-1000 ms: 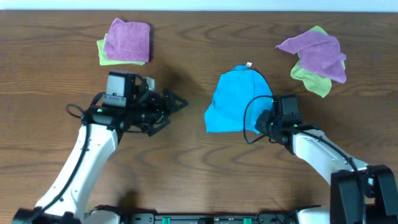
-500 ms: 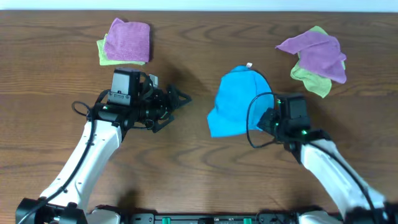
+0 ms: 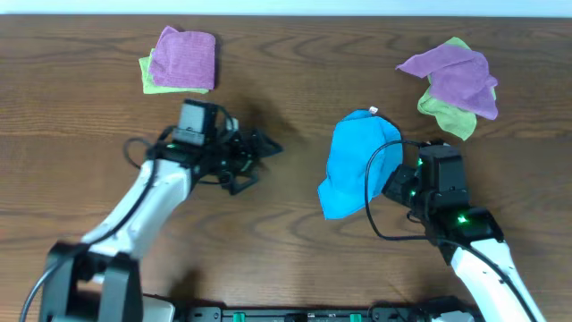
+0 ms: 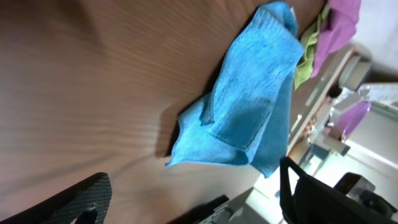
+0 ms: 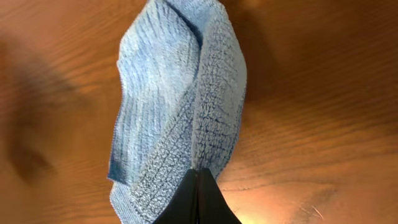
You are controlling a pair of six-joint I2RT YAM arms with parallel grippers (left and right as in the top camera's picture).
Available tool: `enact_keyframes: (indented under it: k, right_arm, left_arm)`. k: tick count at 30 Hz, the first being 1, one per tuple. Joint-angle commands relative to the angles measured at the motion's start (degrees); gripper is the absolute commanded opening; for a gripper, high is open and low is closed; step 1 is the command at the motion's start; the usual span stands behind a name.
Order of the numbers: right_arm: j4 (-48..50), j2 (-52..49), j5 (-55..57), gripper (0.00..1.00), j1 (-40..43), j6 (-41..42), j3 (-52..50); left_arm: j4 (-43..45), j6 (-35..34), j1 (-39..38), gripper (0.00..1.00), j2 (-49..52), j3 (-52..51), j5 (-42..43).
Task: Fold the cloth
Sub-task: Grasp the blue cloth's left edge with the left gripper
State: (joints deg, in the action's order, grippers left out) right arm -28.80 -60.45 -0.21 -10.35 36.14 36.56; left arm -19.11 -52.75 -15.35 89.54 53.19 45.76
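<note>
The cloth [image 3: 357, 159] is sky blue and is held partly lifted off the brown table, right of centre, with its small white tag [image 3: 374, 111] at the far end. My right gripper [image 3: 391, 182] is shut on the cloth's near right edge. In the right wrist view its black fingertips [image 5: 198, 173] pinch a ridge of the cloth [image 5: 180, 93]. My left gripper [image 3: 257, 166] stands open to the left of the cloth, apart from it and holding nothing. The left wrist view shows the cloth [image 4: 249, 106] ahead of the open left gripper [image 4: 193, 205].
A purple cloth on a light green one [image 3: 181, 59] lies stacked at the back left. A loose pile of purple and green cloths [image 3: 451, 79] lies at the back right, close to the blue cloth's far corner. The table's far edge runs along the top.
My right gripper has pulled the cloth to the right and towards the front. My left gripper has shifted right, still open.
</note>
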Motion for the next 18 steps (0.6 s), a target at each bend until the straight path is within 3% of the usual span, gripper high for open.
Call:
enact_keyframes:
  k: [1, 6, 18]
  right_arm:
    - [-0.81, 0.46, 0.85, 0.01, 0.31, -1.57, -0.24]
    - [-1.07, 0.46, 0.83, 0.01, 0.31, -1.97, -0.24]
    - [-1.05, 0.46, 0.79, 0.01, 0.28, -1.97, -0.24]
  left_arm:
    - [4.90, -3.96, -3.30, 0.95, 3.69, 0.92, 4.70]
    - [18.14, -10.12, -8.59, 0.95, 7.72, 0.92, 5.68]
    - [25.81, -11.39, -14.38, 0.95, 15.58, 0.92, 3.39]
